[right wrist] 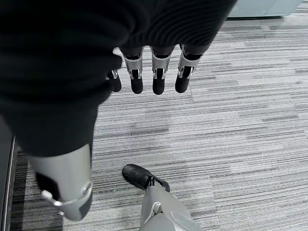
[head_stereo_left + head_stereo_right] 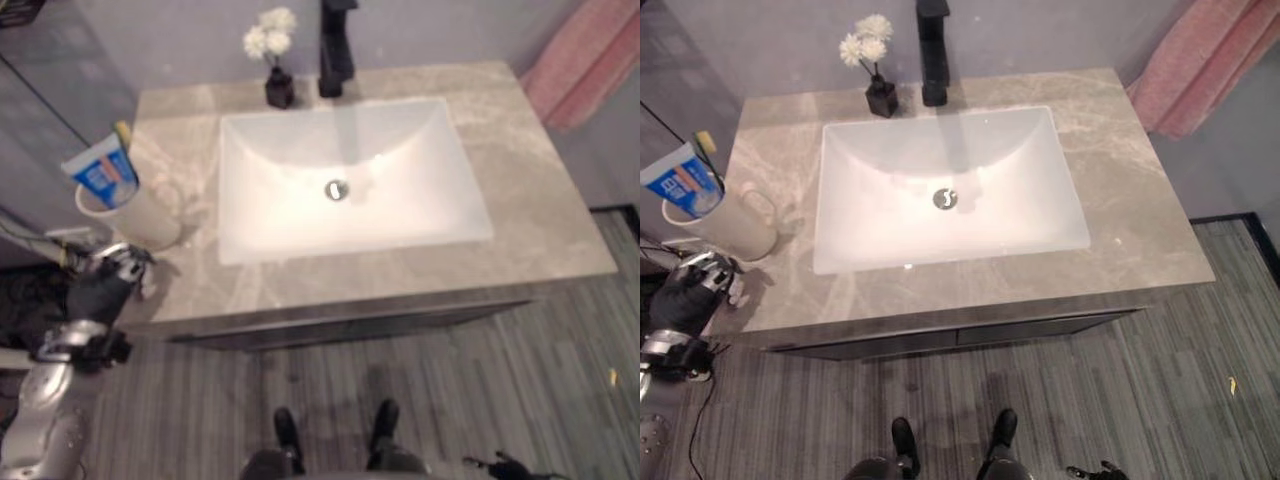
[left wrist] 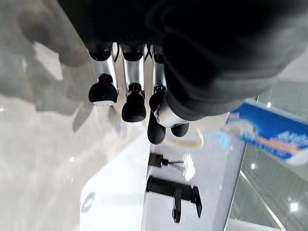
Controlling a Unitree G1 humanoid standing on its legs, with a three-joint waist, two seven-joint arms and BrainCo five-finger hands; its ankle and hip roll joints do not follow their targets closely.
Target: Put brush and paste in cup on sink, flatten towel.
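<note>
Nearest the head camera, the left hand [image 2: 108, 282] sits at the front left corner of the bench [image 2: 540, 220], just in front of the cup [image 2: 140, 212]. Its fingers [image 3: 103, 91] are curled nearly closed, apart from one another, and grip nothing. The right hand [image 1: 144, 72] hangs over the striped floor [image 1: 231, 134] with fingers straight and relaxed, holding nothing.

Surroundings:
- A white rectangular basin [image 2: 940, 190] is set into the middle of the grey marbled bench, with a metal drain [image 2: 945, 199] at its centre.
- A black faucet [image 2: 933, 50] stands at the rear edge of the basin.
- Just left of the faucet stands a small dark vase [image 2: 881, 98] with white flowers [image 2: 865, 42].
- A pink towel [image 2: 1200, 65] hangs at the far right, beyond the rear right corner of the bench, with folds running along it.
- No object lies between the left hand and the cup.

Containers:
- The cream cup stands upright on the left edge of the bench, its handle toward the basin.
- A blue and white paste tube [image 2: 103, 170] stands in it, tilted left.
- A yellow-tipped brush [image 2: 123, 133] rises beside the tube, inside the same cup.
</note>
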